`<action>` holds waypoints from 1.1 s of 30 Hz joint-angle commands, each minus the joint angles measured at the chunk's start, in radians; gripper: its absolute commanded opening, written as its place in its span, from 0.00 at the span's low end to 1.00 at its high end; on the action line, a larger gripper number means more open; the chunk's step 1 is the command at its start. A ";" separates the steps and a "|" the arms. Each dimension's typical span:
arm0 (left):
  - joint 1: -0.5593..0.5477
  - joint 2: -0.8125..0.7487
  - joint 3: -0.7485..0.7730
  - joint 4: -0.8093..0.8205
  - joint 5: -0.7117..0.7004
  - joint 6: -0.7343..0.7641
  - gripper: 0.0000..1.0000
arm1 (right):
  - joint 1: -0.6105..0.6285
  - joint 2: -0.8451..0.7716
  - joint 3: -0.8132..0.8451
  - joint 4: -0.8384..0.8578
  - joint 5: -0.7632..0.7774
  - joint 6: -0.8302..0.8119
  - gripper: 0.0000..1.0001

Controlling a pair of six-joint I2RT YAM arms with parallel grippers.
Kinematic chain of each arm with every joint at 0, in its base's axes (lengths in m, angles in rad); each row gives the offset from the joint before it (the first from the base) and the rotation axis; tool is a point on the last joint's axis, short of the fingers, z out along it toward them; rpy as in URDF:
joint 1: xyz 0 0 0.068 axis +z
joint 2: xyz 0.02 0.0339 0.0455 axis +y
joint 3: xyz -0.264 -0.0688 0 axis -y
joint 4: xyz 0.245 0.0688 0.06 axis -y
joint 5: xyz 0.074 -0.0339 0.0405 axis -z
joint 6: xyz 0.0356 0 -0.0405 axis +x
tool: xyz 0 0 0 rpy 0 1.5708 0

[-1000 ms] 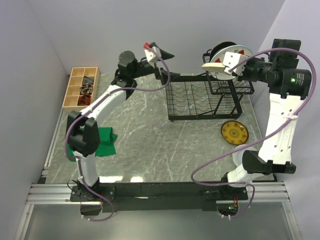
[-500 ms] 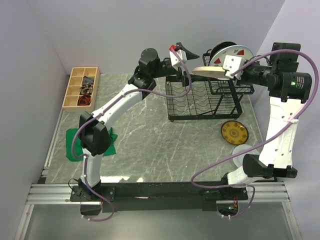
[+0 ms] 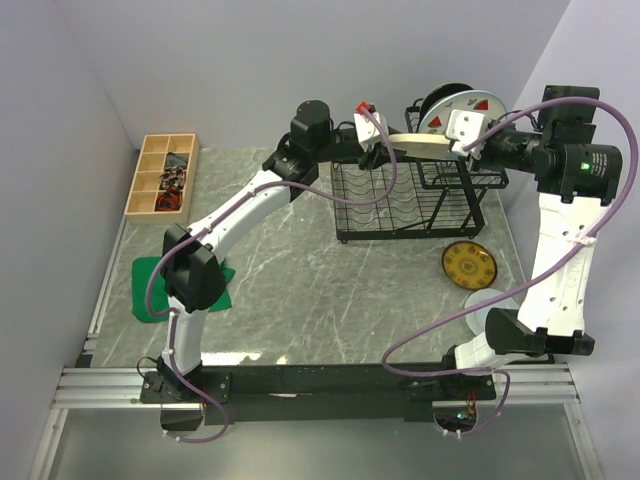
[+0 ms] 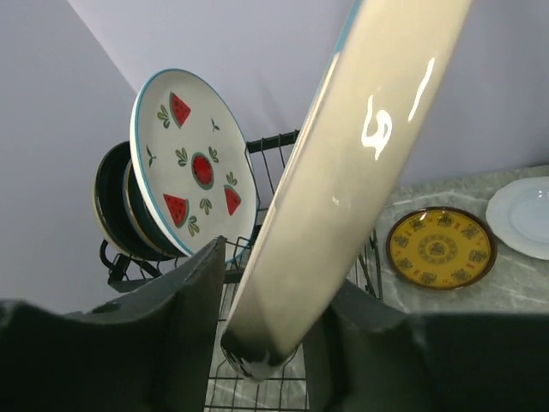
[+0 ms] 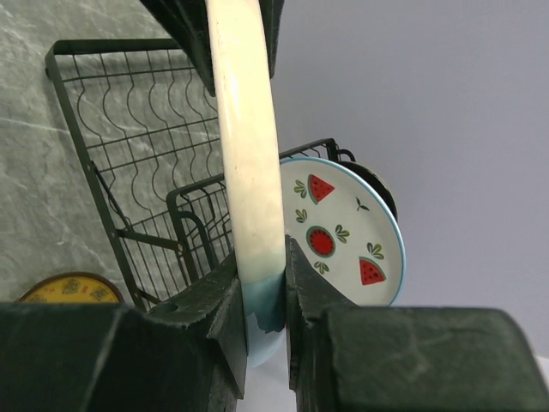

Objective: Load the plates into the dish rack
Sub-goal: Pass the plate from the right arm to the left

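Note:
A cream-and-blue plate (image 3: 425, 145) hangs edge-on above the dish rack (image 3: 400, 200), held from both sides. My right gripper (image 3: 462, 140) is shut on its right rim; in the right wrist view both fingers of that gripper (image 5: 262, 266) press the plate (image 5: 249, 154). My left gripper (image 3: 383, 148) grips the opposite rim, and the left wrist view shows this gripper (image 4: 274, 283) with the plate (image 4: 360, 172) between its fingers. A watermelon plate (image 3: 470, 108) stands in the upper basket with dark plates (image 4: 107, 206) behind it. A yellow patterned plate (image 3: 468, 265) and a pale white plate (image 3: 490, 300) lie on the table.
A wooden compartment box (image 3: 163, 175) sits at the far left by the wall. A green cloth (image 3: 150, 285) lies under the left arm. The rack's lower tray (image 5: 137, 129) shows bare wire slots. Walls close in behind and on both sides.
The left arm swung right from the rack's far-left corner to the plate, and its jaws closed on the rim. The right gripper tilted the plate flatter and kept its hold.

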State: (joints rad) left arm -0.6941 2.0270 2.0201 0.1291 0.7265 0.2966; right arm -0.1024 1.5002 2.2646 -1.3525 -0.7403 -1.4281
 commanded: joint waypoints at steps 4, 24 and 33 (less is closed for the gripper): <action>-0.002 -0.005 0.039 0.049 0.008 -0.030 0.01 | 0.004 -0.054 -0.007 0.159 -0.062 0.035 0.00; 0.008 -0.062 -0.047 0.329 -0.156 -0.209 0.01 | -0.008 -0.146 -0.275 0.676 0.064 0.636 0.49; 0.011 -0.019 -0.004 0.405 -0.141 -0.287 0.01 | -0.025 -0.156 -0.295 0.768 0.053 0.761 0.73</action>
State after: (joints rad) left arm -0.6815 2.0418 1.9507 0.3096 0.6151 0.0788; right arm -0.1150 1.3788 1.9774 -0.6937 -0.6815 -0.7628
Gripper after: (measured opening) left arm 0.230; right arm 0.711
